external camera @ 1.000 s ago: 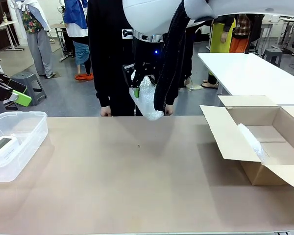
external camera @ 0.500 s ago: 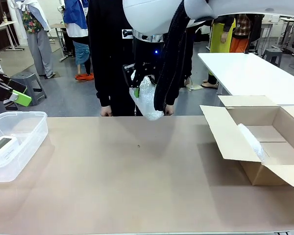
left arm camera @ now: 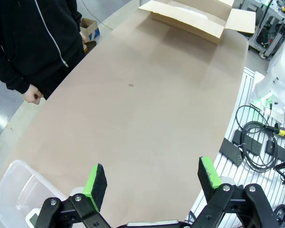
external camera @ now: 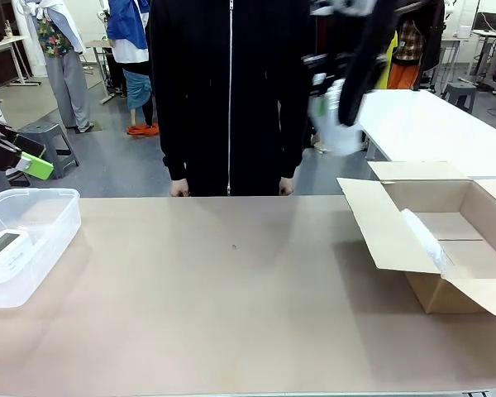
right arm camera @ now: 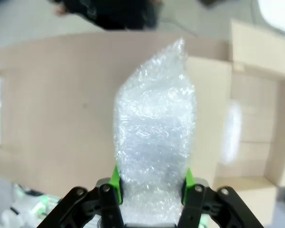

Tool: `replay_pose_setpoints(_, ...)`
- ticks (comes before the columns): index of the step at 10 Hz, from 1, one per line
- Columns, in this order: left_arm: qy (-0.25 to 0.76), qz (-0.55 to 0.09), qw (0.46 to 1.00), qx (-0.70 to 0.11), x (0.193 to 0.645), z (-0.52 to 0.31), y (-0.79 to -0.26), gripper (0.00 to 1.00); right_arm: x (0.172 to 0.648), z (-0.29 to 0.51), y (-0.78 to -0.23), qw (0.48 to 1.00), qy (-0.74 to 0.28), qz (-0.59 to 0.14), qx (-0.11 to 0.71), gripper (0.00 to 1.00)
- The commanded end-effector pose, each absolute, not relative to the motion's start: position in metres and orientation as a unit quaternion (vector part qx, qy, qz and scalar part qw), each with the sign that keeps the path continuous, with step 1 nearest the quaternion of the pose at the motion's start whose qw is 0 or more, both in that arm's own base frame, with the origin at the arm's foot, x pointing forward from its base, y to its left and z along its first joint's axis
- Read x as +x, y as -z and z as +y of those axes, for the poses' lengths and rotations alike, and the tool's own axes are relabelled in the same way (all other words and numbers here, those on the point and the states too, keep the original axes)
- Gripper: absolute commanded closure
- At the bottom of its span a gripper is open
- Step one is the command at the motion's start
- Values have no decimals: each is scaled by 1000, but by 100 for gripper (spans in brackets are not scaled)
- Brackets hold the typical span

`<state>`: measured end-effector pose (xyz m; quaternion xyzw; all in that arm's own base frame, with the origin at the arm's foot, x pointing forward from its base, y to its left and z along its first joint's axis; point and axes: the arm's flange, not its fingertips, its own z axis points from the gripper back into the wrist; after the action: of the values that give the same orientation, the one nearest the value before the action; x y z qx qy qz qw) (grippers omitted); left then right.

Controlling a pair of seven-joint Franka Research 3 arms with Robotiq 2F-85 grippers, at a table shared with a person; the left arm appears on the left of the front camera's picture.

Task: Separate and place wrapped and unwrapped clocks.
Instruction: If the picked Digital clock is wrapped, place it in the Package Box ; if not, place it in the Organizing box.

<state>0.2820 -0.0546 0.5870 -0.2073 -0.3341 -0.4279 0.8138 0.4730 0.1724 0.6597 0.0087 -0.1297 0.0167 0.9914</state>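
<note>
Bubble wrap fills the right wrist view: the right tool (right arm camera: 152,186) is clamped on a wrapped clock (right arm camera: 154,142), its green pads pressed against the bundle's two flanks near the lower end, so the long body sticks out ahead of the fingers. In the front view that tool (external camera: 326,91) and its bundle (external camera: 337,124) appear blurred, high above the far right part of the surface (external camera: 231,289) and just left of the cardboard box (external camera: 434,240). My reading is that the bundle is held high so it can clear the raised box flaps before going down. A second wrapped clock (external camera: 423,240) already lies inside the box, against its near-left wall, which suggests the box is the place for the wrapped ones. The unwrapped clock (external camera: 2,246) lies in the clear plastic bin (external camera: 41,217) at the far left of the surface, well apart from the box, so the two kinds are kept at opposite ends. The left tool (left arm camera: 153,180) hangs above the left end with its jaws spread wide and nothing between them, the bin's corner (left arm camera: 16,190) below it; it looks parked out of the way. A person in a black zipped jacket (external camera: 229,83) stands at the far edge, both hands (external camera: 178,189) at the surface's rim, not reaching in.
</note>
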Motion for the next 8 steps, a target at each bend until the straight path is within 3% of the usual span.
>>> replay_pose_setpoints(1, 434, -332, 812, -206, 282, -55, -586, 0, 474, 109, -645, 994, 41, -105, 3, 47)
replay_pose_setpoints(4, 434, -332, 812, -206, 282, -55, -586, 0, 484, 12, -583, 982, 162, -100, -19, 47)
replay_pose_setpoints(8, 434, -332, 812, -206, 282, -55, -586, 0, 490, -66, -497, 986, 157, -58, -25, 47)
